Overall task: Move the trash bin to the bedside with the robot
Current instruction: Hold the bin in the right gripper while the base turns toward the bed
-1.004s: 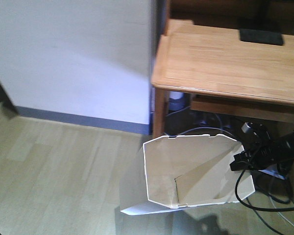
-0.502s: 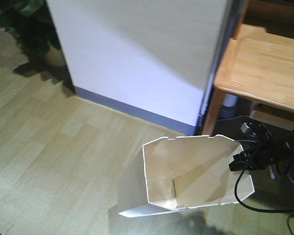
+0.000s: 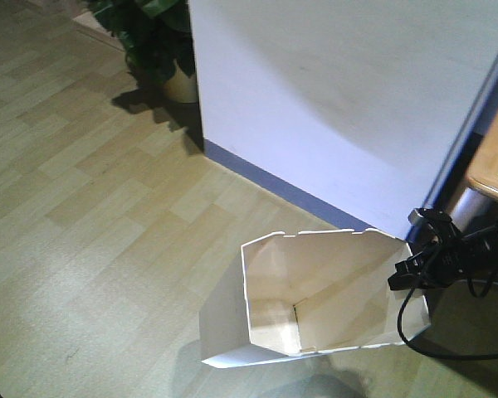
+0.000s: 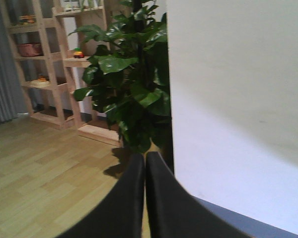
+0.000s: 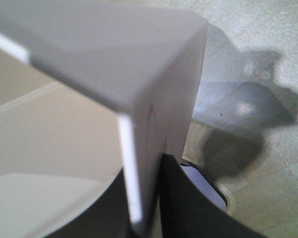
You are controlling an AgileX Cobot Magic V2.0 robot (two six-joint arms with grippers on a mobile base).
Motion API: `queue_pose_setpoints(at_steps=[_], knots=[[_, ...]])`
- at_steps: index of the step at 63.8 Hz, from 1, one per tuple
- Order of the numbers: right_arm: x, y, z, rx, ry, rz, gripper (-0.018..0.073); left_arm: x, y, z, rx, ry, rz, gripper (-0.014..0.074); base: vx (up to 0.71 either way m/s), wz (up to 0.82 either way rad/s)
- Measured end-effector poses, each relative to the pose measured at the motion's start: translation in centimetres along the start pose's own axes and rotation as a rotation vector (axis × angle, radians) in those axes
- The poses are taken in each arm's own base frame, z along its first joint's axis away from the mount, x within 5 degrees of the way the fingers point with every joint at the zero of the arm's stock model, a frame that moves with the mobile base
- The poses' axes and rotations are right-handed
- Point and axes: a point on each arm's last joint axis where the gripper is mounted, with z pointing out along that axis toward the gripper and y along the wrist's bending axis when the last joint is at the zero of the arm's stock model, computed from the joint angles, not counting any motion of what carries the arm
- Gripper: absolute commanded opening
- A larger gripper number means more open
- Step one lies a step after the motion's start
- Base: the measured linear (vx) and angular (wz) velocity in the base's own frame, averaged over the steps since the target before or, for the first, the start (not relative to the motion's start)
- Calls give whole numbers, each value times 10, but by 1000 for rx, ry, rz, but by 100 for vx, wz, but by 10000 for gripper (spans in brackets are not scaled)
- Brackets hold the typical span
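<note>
Front: the bin (image 3: 226, 327) is by a white wall (image 3: 340, 108), right hand (image 3: 401, 274) at its right rim. Left wrist: the left hand (image 4: 144, 161) — clenched, empty — faces a plant (image 4: 131, 84). Right wrist: right hand clamped on the bin's edge.

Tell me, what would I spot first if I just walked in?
The big white bin fills the bottom of the front view, its open top showing, with the right gripper pinching its right rim. Next comes the leafy green plant beside the white wall, with wooden shelves behind it.
</note>
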Motion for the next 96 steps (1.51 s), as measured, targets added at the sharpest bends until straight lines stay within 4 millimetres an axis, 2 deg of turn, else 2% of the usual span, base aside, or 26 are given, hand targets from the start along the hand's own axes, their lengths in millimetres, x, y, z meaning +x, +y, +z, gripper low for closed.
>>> queue_pose_setpoints(at_steps=[27, 75, 96], knots=[[0, 0, 0, 4, 0, -1, -3, 0, 0, 0, 0, 0, 0, -6, 11, 43], [0, 0, 0, 1, -2, 2, -3, 0, 0, 0, 0, 0, 0, -6, 17, 62], [0, 1, 1, -8, 1, -1, -3, 0, 0, 0, 0, 0, 0, -6, 22, 36]])
